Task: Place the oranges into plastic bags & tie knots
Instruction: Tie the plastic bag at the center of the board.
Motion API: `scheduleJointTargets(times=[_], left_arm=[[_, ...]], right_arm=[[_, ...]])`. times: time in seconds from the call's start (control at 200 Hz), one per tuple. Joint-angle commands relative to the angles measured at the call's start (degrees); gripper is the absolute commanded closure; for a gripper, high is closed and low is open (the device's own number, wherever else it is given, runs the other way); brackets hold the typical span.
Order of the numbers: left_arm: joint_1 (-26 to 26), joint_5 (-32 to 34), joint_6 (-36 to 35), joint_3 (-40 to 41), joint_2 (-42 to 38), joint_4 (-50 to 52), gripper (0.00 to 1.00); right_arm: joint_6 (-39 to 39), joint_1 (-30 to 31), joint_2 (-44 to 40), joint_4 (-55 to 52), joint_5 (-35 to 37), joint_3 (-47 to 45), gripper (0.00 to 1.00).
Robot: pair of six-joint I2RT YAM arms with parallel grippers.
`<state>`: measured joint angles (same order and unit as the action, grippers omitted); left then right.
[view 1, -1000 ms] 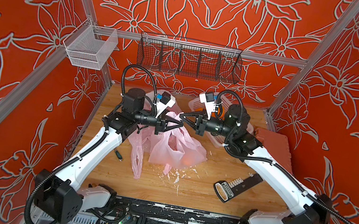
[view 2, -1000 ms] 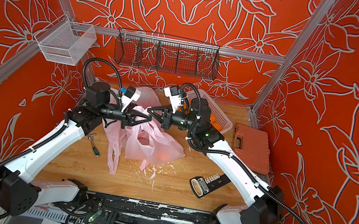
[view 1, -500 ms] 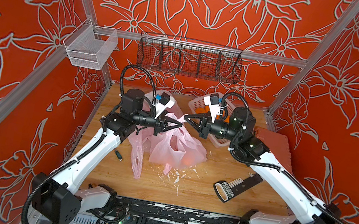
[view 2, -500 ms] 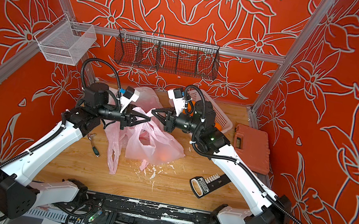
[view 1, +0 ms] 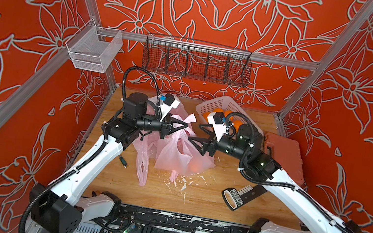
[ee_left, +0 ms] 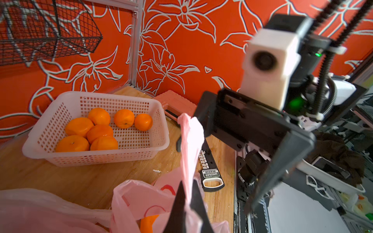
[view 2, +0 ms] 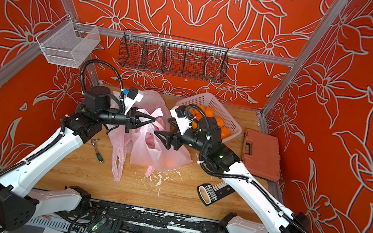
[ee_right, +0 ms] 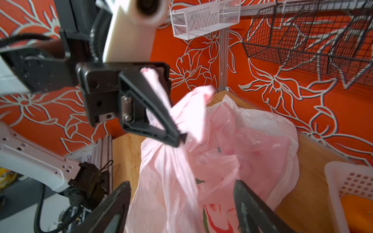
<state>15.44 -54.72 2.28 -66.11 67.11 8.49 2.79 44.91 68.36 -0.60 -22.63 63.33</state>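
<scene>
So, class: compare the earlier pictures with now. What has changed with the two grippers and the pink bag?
The left gripper stayed closed on the pink bag's handle. The right gripper opened, apparently letting that handle go, and drew back towards the basket. The oranges in it and the orange tool case stayed put.

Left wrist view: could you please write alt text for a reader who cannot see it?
The left gripper is shut on a pink bag handle in the foreground. Beyond it, a perforated basket on the wooden table holds seven oranges.
</scene>
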Motion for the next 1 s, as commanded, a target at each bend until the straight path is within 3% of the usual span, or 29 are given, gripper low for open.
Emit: scheduleJointTargets(times=[0.0, 0.35, 0.635, 0.806, 0.996], left_arm=[[0.36, 2.07, 4.61, -1.53, -0.60, -1.23, 1.00], [0.33, 2.78, 5.00, -0.61, -1.55, -1.90, 1.00], [0.38, 3.08, 6.00, -0.34, -1.32, -2.25, 1.00], [0.37, 4.01, 5.63, 0.32, -2.00, -1.64, 1.00], [0.38, 3.15, 4.61, 0.41, -2.33, -0.74, 1.00]], right_arm=[[-10.68, 4.12, 0.27, -0.03, 12.44, -1.35, 0.16], [-20.86, 11.35, 7.92, 7.68, 32.79, -0.19, 0.12], [-22.29, 14.87, 11.76, 21.62, 41.76, -0.97, 0.21], [-22.04, 15.98, 12.24, 24.07, 44.30, -1.35, 0.43], [-20.83, 16.00, 11.02, 20.30, 39.91, -0.86, 0.83]])
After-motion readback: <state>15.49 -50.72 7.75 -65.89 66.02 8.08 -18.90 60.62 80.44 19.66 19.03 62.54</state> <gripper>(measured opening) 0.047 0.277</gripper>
